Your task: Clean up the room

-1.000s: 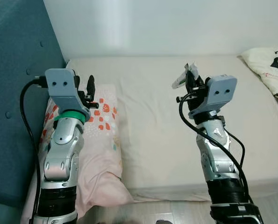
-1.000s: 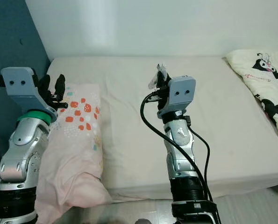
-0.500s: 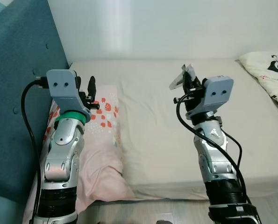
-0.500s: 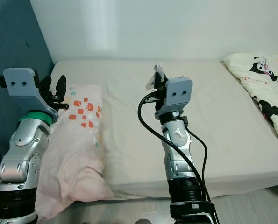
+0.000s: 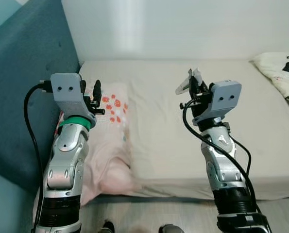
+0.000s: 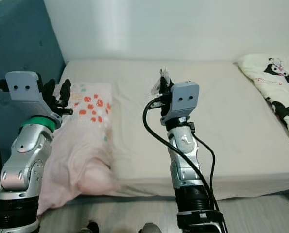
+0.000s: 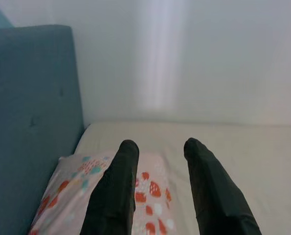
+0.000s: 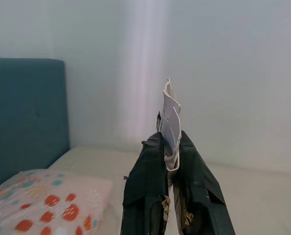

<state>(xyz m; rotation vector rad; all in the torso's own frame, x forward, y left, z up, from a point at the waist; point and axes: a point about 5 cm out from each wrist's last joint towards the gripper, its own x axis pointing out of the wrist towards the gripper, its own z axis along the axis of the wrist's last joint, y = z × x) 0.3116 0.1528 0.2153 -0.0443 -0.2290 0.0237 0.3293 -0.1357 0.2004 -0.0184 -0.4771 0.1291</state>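
Note:
My right gripper (image 5: 195, 86) is raised over the middle of the bed and shut on a small white crumpled wrapper (image 8: 171, 128), which sticks up from between its fingers (image 8: 150, 182). That wrapper (image 5: 187, 82) shows as a pale scrap above the right wrist camera housing. My left gripper (image 5: 92, 92) is held up at the bed's left side, open and empty, its fingers (image 7: 115, 186) above a pink pillow (image 5: 108, 141) printed with red and teal spots.
A beige mattress (image 5: 154, 126) fills the scene, its front edge near me. A teal padded headboard (image 5: 23, 92) stands on the left. A cream blanket with cartoon prints (image 5: 282, 73) lies at the far right. White wall behind, grey floor (image 5: 149, 213) below.
The camera has drawn back from the bed, so more floor shows in front of the mattress. Both arms keep their raised pose and the right gripper still holds the wrapper.

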